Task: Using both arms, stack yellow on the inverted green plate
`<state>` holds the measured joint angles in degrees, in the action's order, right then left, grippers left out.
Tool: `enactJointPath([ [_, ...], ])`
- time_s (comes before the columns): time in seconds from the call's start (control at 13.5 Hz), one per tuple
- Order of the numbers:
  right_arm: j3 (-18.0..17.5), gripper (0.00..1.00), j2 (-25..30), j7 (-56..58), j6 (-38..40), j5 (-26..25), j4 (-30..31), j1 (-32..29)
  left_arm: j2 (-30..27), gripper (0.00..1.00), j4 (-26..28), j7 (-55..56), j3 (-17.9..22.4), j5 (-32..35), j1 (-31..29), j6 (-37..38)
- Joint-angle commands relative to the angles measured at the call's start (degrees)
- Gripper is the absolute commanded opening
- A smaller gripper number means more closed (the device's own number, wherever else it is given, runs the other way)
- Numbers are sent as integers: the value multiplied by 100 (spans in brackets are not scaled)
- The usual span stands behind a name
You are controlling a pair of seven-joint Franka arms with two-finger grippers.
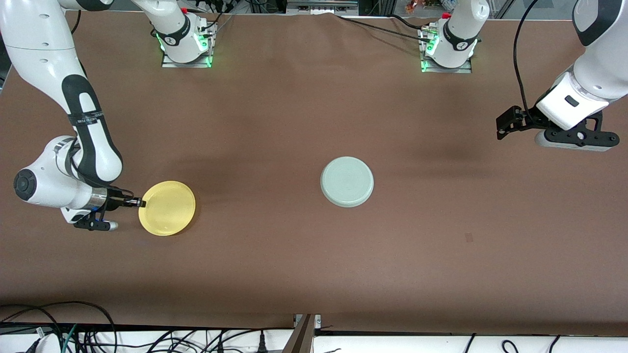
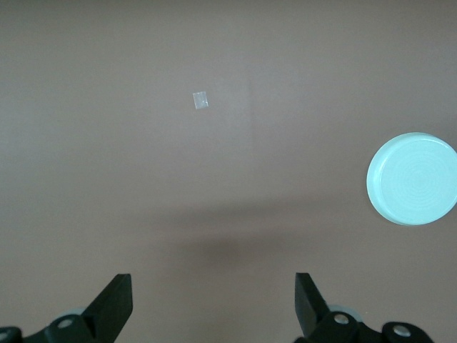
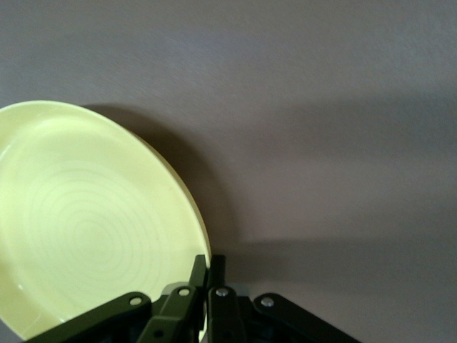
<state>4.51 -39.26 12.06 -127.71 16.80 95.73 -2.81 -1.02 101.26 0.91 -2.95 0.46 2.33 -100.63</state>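
R gripper [image 1: 139, 202] fingers pinched on rim of round shallow yellow plate [image 1: 167, 208] at right arm's table end, prob to lift it — round pale-green plate [image 1: 347, 181] sits inverted mid-table as base — L gripper [image 1: 501, 126] waits, fingers apart.

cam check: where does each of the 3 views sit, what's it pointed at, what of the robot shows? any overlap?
Front view: high across the table, facing both bases; shows both arms, left tool in the air, green plate.
Left wrist view: on the waiting left arm, looking down at the table; open fingertips.
Right wrist view: low by the yellow plate, right tool shut on its rim.
Shared: front and left wrist views both show the green plate; front and right wrist views, the yellow plate.
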Motion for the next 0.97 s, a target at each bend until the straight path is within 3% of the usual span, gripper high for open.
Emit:
enactJointPath([
  [0.0,-370,0,313,33,237,122,-238,9,23,100,-159,-91,-47,148,-14,52],
  [0.22,-1002,0,419,-132,412,130,-450,9,5,100,-159,-135,-74,148,-5,227],
  [0.52,-1821,0,349,-2001,125,253,-459,184,84,100,-317,-143,-47,148,-40,254],
  [0.89,-1910,0,42,-4586,-1000,262,-581,1702,111,100,-378,-135,-39,183,-40,263],
])
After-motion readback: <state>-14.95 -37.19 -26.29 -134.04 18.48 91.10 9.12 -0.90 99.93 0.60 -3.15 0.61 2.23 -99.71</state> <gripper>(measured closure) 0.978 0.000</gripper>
